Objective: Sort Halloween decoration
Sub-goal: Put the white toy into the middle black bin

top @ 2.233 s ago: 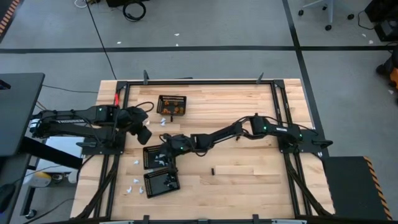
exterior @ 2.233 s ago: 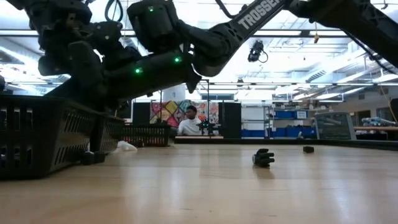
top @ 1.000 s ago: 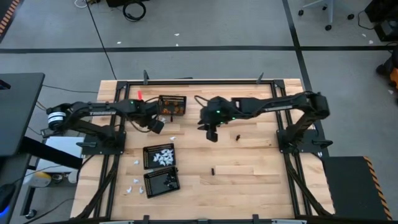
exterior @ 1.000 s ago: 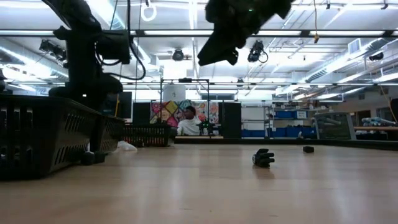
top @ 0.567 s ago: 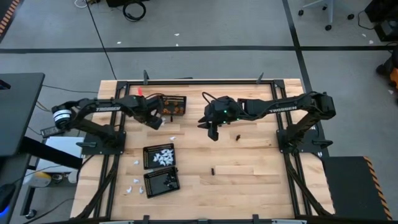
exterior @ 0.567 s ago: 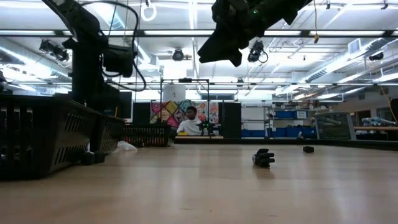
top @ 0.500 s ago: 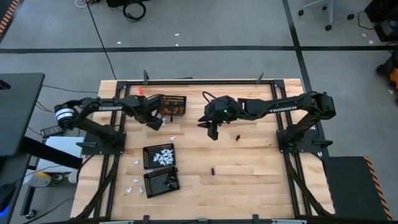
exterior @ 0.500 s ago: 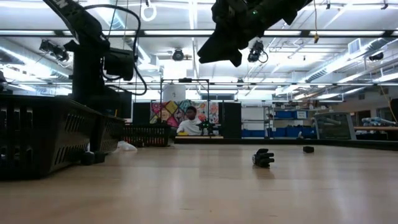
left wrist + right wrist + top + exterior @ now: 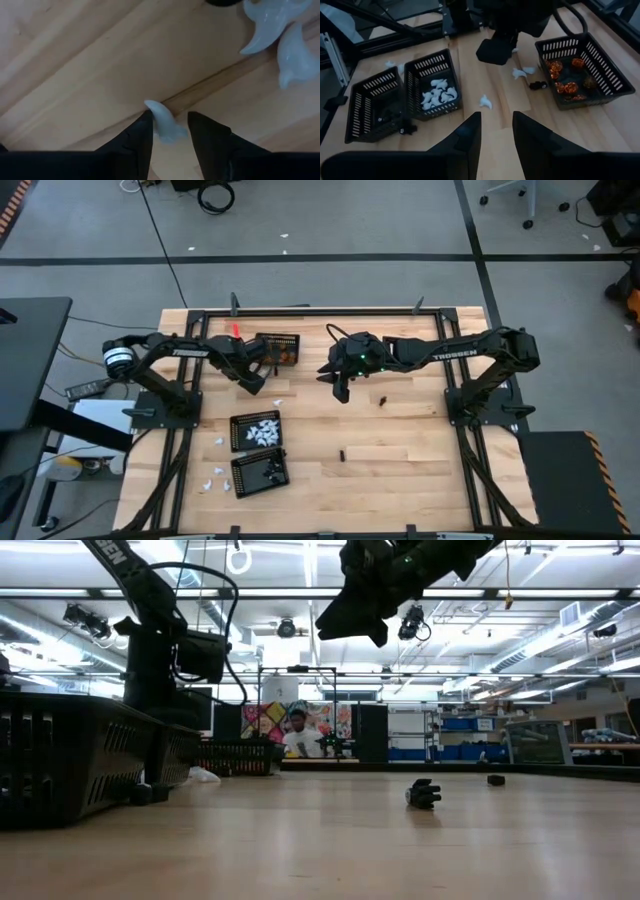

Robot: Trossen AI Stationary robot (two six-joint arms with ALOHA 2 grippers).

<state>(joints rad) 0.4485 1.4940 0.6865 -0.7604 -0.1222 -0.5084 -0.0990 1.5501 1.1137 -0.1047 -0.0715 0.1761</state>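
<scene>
1. Left hand (image 9: pixel 166 131) now lowered to the worktop (image 9: pixel 400 450) by the far-edge orange basket (image 9: pixel 277 349), moved in from the left edge.
2. Fingers narrowing around a white piece (image 9: pixel 164 120), not yet clamped.
3. Right hand (image 9: pixel 340 392) raised and moved across, parted, empty, mid-worktop.
4. Likely destination: the white basket (image 9: pixel 256 431).

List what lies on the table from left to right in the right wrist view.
Basket with black pieces → basket of white pieces → lone white piece → two white pieces → small black piece → basket of orange pieces.
</scene>
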